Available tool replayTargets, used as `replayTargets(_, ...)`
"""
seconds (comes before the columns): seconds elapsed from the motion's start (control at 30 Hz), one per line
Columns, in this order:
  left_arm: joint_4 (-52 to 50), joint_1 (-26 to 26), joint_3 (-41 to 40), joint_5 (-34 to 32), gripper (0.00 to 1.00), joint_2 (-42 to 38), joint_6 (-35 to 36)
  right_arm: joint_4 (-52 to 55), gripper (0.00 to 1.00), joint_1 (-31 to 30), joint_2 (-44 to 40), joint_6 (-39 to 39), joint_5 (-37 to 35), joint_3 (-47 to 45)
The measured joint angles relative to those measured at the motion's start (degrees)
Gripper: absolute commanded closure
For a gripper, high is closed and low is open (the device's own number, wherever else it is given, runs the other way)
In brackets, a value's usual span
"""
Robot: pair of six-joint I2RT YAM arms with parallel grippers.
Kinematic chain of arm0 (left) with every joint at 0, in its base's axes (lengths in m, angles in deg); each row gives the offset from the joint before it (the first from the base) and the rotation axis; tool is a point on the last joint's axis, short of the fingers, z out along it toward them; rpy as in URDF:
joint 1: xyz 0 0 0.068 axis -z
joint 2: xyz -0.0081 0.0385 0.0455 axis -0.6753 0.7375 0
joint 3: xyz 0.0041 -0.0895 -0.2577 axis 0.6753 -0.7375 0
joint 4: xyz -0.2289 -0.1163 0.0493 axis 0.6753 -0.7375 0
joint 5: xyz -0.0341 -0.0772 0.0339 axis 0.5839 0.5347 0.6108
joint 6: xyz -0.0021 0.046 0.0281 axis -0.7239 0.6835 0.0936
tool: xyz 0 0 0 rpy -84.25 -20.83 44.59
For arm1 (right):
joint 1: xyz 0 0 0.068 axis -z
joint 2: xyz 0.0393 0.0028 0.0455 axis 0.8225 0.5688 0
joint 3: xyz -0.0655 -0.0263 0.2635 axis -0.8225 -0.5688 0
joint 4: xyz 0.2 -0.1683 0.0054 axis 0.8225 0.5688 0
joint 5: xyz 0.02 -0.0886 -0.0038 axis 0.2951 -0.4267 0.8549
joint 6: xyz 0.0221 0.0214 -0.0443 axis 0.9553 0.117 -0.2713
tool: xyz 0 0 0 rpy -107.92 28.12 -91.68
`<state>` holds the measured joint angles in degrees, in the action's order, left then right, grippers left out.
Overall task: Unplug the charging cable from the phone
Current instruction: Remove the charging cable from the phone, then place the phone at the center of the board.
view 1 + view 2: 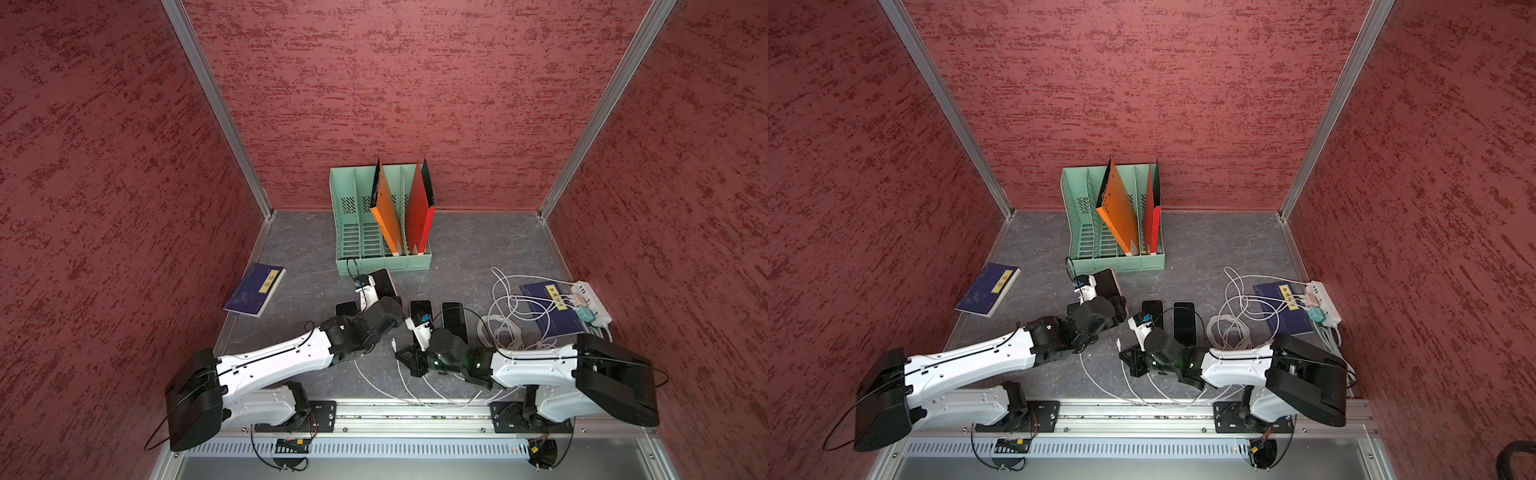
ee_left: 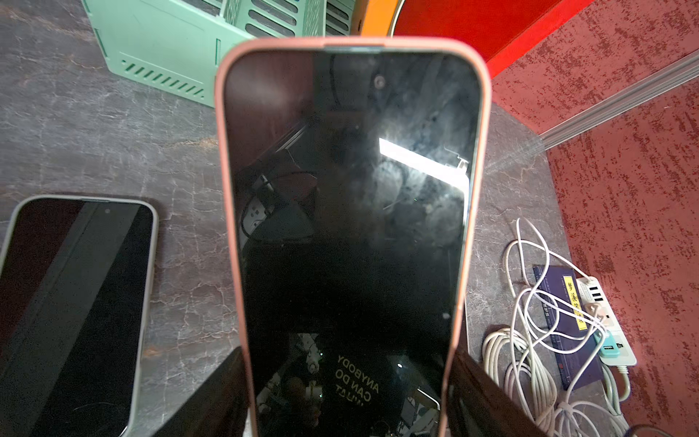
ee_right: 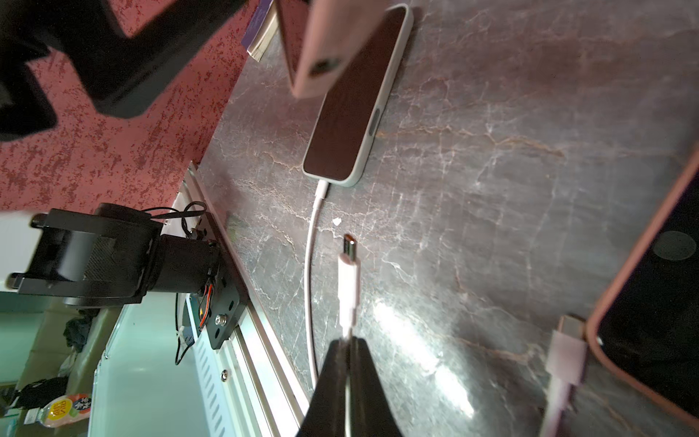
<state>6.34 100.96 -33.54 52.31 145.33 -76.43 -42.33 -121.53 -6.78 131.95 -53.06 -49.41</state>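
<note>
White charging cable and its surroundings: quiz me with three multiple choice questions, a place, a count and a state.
1. The green plastic file rack stands: A against the back wall; B by the front rail; C on a book.
2. Dark blue books in view: A one; B two; C three.
3. The white charging cable's plug is: A in a phone; B free, cable pinched in the right gripper; C in the rack.
A, it backs onto the wall; B, one left, another right under cables; B, its bare tip hangs clear of the pink-cased phone in the left gripper.
</note>
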Motion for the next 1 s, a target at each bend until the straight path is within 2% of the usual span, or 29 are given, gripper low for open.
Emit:
replayTargets(0.07, -3.3, -0.3, 1.7, 0.0, 1.0, 1.5, -0.2, 1.0, 0.94, 0.0, 0.0, 0.0, -0.7, 0.0)
replayTargets(0.1, -4.8, -0.6, 2.4, 0.0, 1.0, 2.5, -0.3, 1.5, 0.87, 0.0, 0.0, 0.1, -1.1, 0.0)
replayTargets(0.2, -9.1, -1.2, 3.3, 1.1, 1.0, 6.3, -0.2, 3.8, 0.47, 0.1, 0.0, 0.9, -3.0, 0.0)
replayTargets(0.23, -10.7, -1.3, 3.3, 1.7, 1.0, 7.8, -0.3, 4.4, 0.31, 0.4, 0.0, 1.0, -3.7, 0.0)
replayTargets(0.27, -12.2, -1.3, 3.4, 2.3, 1.0, 9.4, -0.2, 5.0, 0.24, 0.7, 0.0, 1.5, -4.3, 0.0)
replayTargets(0.43, -18.8, -1.3, 4.0, 5.9, 1.0, 16.3, 0.2, 9.1, 0.19, 2.3, -5.2, 2.6, -7.3, -1.4)
replayTargets(0.53, -21.8, -1.6, 7.0, 7.5, 1.0, 19.1, 1.3, 13.6, 0.14, 2.7, -11.7, 3.3, -10.4, -1.5)
replayTargets(0.7, -22.7, -2.4, 13.3, 9.9, 0.98, 25.1, 3.3, 24.0, 0.11, 3.3, -23.1, 4.7, -16.7, -0.3)
replayTargets(0.83, -23.0, -3.1, 14.1, 11.8, 0.81, 27.3, 4.1, 30.9, 0.09, 3.7, -28.8, 5.5, -20.2, 1.4)
replayTargets(0.87, -23.3, -3.4, 14.0, 12.2, 0.73, 27.4, 4.2, 32.2, 0.09, 3.8, -29.7, 5.6, -20.7, 1.7)
replayTargets(0.97, -23.4, -4.2, 14.0, 13.2, 0.34, 27.5, 4.5, 35.4, 0.08, 3.9, -31.7, 5.8, -21.8, 2.9)
replayTargets(1.0, -23.4, -4.5, 14.0, 13.4, 0.25, 27.5, 4.6, 36.2, 0.07, 4.0, -31.8, 5.8, -22.1, 3.3)
